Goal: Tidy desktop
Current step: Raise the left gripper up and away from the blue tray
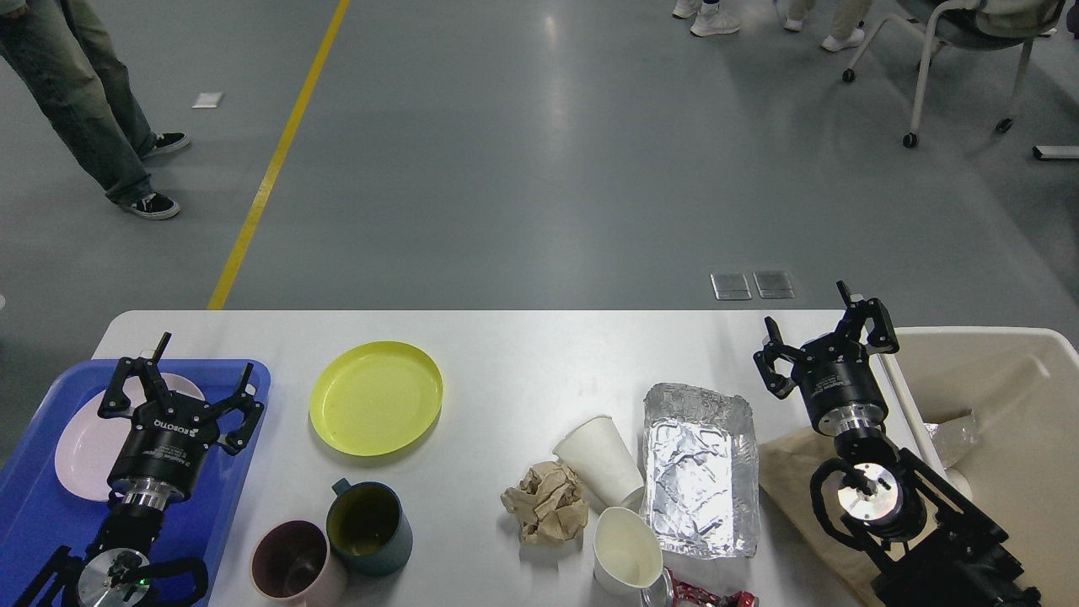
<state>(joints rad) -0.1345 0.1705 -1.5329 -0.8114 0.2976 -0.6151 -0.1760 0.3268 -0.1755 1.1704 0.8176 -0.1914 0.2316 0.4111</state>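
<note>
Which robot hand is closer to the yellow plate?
Left. The left gripper hangs open over the blue tray, just left of the yellow plate. The right gripper is open far to the plate's right, near the beige bin.

I see a blue tray point(50, 506) holding a pink plate point(84, 447), a yellow plate point(375, 398), a teal mug point(371, 527) touching a pink mug point(295, 563), crumpled brown paper point(545, 502), two white paper cups point(600, 459), a foil tray point(700, 472), and a beige bin point(1003, 421) at far right
</note>
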